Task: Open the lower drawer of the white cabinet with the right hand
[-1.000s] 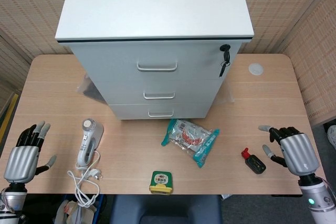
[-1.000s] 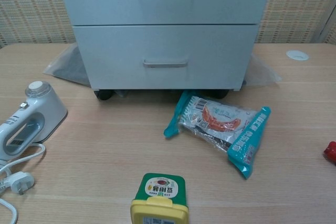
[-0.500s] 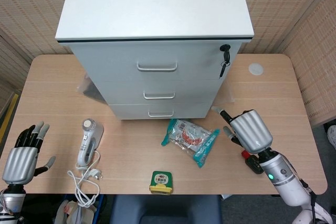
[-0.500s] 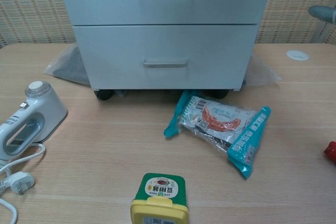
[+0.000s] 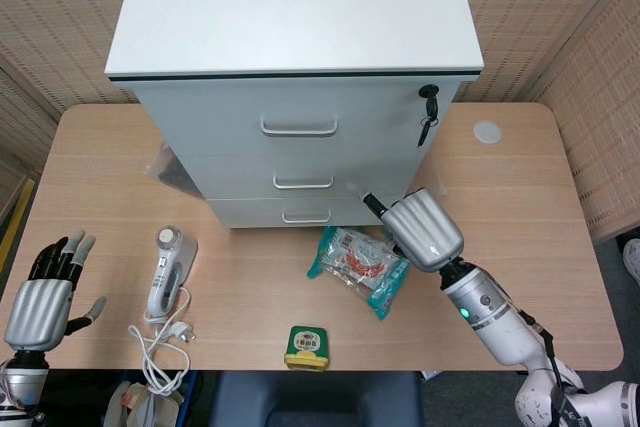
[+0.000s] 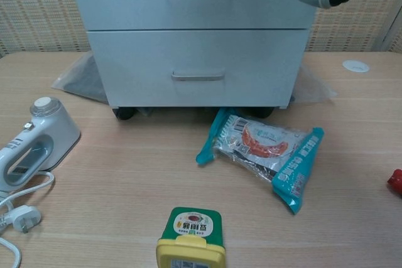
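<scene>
Drawer: lower drawer (image 6: 198, 67) of the white three-drawer cabinet (image 5: 295, 77) sits fully pushed in, flush with the front, its slim metal bar handle (image 6: 198, 76) untouched. The cabinet stands on small castors at the back middle of the light wooden table (image 5: 560, 197).
Right hand: my silver right hand (image 5: 420, 227) hovers in front of the cabinet's lower right corner, above the snack packet, holding nothing. Its dark fingers (image 5: 372, 204) reach toward the drawer fronts without touching the handle. In the chest view only fingertips show at the top right, loosely apart.
Left hand: my left hand (image 5: 45, 297) hovers at the near left edge of the table, fingers spread, empty.
Lock: a black key (image 5: 428, 112) hangs from the lock at the top right of the cabinet front.
Snack: a teal and clear plastic snack packet (image 6: 264, 152) lies flat just in front of the cabinet.
Box: a small green and yellow container (image 6: 191, 236) sits at the near edge, in the middle.
Appliance: a white handheld appliance with a coiled cord (image 5: 168, 272) lies to the left, well apart from the cabinet.
</scene>
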Action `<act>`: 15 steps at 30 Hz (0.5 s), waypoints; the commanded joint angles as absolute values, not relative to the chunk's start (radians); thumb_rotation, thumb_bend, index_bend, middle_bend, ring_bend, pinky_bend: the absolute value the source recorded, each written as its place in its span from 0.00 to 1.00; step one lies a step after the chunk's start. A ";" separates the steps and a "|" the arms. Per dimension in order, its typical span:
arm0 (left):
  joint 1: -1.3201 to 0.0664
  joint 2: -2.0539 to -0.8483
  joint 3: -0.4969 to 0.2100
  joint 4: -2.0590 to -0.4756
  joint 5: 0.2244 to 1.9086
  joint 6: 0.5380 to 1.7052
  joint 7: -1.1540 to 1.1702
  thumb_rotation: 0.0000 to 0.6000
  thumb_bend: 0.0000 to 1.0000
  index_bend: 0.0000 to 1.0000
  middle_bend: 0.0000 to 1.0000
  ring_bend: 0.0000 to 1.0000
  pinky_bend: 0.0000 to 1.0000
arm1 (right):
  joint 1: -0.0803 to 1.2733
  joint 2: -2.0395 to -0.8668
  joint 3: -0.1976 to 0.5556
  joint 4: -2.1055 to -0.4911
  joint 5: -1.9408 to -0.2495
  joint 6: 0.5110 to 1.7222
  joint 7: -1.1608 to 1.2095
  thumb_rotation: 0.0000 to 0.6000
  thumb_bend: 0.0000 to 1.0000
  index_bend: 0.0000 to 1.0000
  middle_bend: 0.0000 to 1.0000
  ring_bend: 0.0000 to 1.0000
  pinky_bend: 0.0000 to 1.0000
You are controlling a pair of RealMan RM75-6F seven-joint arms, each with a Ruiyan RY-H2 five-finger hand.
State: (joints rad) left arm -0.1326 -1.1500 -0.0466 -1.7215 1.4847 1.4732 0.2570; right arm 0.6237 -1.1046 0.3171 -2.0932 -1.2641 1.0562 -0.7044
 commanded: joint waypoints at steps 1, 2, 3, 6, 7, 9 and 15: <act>-0.131 -1.149 -0.046 -1.721 1.486 1.475 0.256 1.00 0.25 0.00 0.00 0.00 0.09 | 0.658 -1.120 0.325 -2.100 -1.228 1.047 -0.737 1.00 0.38 0.13 0.92 0.96 0.85; -0.131 -1.148 -0.046 -1.721 1.486 1.475 0.255 1.00 0.25 0.00 0.00 0.00 0.09 | 0.666 -1.122 0.326 -2.101 -1.219 1.047 -0.744 1.00 0.38 0.15 0.92 0.96 0.85; -0.130 -1.147 -0.046 -1.720 1.486 1.475 0.255 1.00 0.25 0.00 0.00 0.00 0.09 | 0.677 -1.125 0.327 -2.103 -1.208 1.049 -0.752 1.00 0.38 0.16 0.92 0.96 0.85; -0.128 -1.146 -0.045 -1.719 1.485 1.477 0.253 1.00 0.25 0.00 0.00 0.00 0.09 | 0.699 -1.130 0.327 -2.105 -1.183 1.052 -0.767 1.00 0.38 0.21 0.92 0.96 0.85; -0.128 -1.145 -0.045 -1.719 1.485 1.477 0.252 1.00 0.25 0.00 0.00 0.00 0.09 | 0.705 -1.131 0.327 -2.104 -1.175 1.052 -0.771 1.00 0.38 0.22 0.92 0.96 0.85; -0.127 -1.145 -0.044 -1.718 1.485 1.477 0.252 1.00 0.25 0.00 0.00 0.00 0.09 | 0.716 -1.133 0.325 -2.102 -1.161 1.055 -0.780 1.00 0.38 0.24 0.92 0.96 0.85; -0.127 -1.147 -0.043 -1.715 1.486 1.474 0.251 1.00 0.25 0.00 0.00 0.00 0.09 | 0.745 -1.140 0.317 -2.096 -1.133 1.068 -0.785 1.00 0.38 0.24 0.92 0.96 0.85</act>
